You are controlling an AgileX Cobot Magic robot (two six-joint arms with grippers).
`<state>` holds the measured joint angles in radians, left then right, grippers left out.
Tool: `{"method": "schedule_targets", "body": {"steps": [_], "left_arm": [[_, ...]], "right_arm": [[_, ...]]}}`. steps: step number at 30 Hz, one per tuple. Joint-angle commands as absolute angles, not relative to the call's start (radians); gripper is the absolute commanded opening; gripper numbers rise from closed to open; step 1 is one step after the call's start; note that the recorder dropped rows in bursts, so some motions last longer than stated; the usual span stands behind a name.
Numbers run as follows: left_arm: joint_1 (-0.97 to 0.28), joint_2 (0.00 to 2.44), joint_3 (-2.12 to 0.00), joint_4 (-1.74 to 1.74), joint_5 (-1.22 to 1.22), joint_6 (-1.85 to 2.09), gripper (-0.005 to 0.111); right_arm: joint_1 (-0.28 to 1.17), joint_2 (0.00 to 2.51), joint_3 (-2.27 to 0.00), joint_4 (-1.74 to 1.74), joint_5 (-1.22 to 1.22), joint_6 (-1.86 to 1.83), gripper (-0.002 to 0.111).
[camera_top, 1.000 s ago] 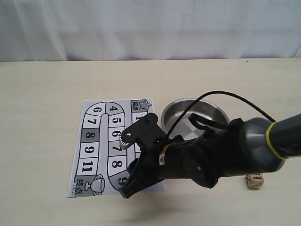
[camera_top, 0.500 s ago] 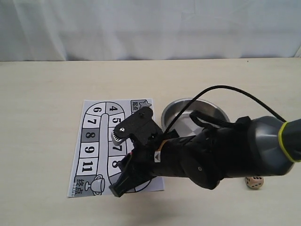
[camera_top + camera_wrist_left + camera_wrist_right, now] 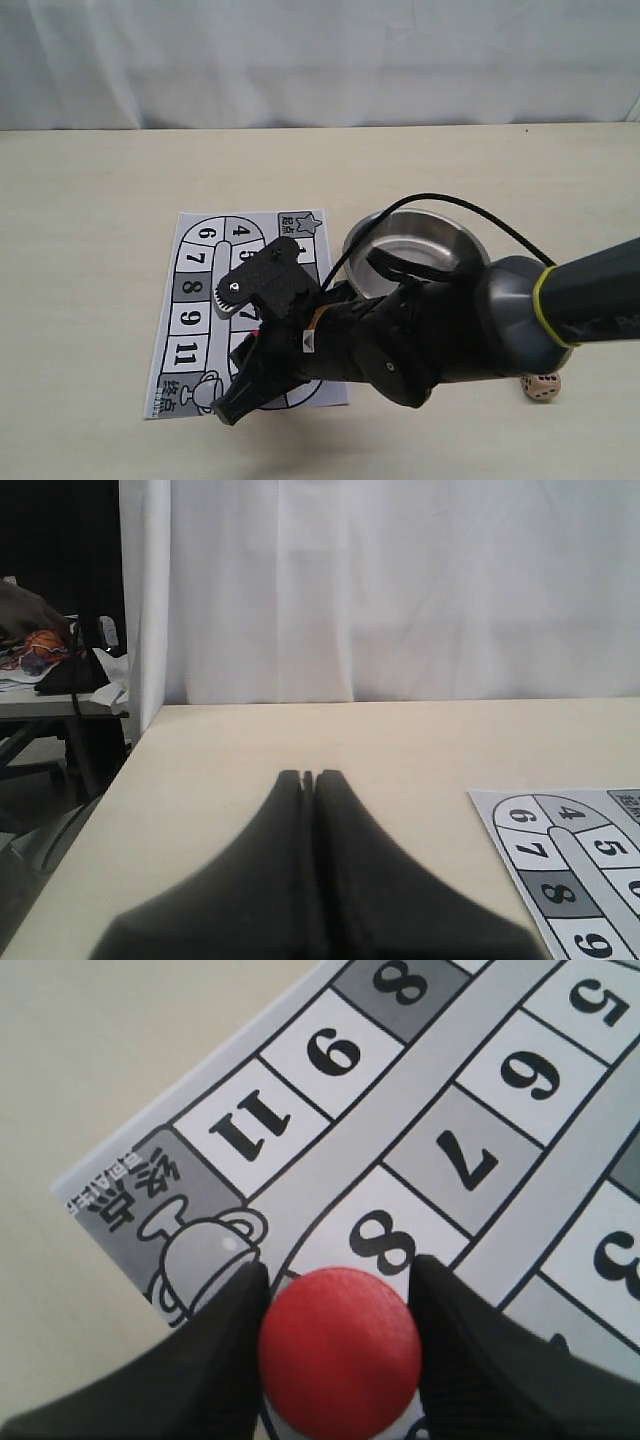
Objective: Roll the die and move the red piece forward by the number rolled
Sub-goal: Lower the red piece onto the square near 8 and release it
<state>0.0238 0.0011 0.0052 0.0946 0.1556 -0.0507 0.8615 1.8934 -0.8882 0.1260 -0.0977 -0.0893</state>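
While beside "8" (image 3: 382, 1245), the red piece (image 3: 338, 1352)

A pale beige counter (image 3: 90, 200) is seen, matt and evenly lit, with only soft shadows cast on it. Behind the counter's far edge a white curtain (image 3: 320, 60) is hung in faint vertical folds across the full width. In the left wrist view the curtain is ended past one corner of the counter, and a dark space (image 3: 60, 530) is shown beyond. There a grey side table (image 3: 30, 705) is set, loaded with an orange tangle (image 3: 42, 642) and a white cloth (image 3: 112, 692).
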Motion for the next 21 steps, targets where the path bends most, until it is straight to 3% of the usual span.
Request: {"method": "schedule_targets", "body": {"steps": [1, 8, 17, 21], "left_arm": [[0.024, 0.000, 0.000, 0.092, 0.144, -0.053, 0.000], [0.024, 0.000, 0.000, 0.092, 0.144, -0.053, 0.000], [0.024, 0.000, 0.000, 0.092, 0.144, -0.053, 0.000], [0.024, 0.000, 0.000, 0.092, 0.144, -0.053, 0.000]], "right_arm": [[0.863, 1.893, -0.898, 0.123, -0.085, -0.088, 0.004], [0.863, 1.957, -0.906, 0.123, -0.075, -0.059, 0.009], [0.863, 1.959, -0.906, 0.123, -0.077, -0.059, 0.045], [0.863, 1.959, -0.906, 0.123, -0.077, -0.053, 0.054]]}}
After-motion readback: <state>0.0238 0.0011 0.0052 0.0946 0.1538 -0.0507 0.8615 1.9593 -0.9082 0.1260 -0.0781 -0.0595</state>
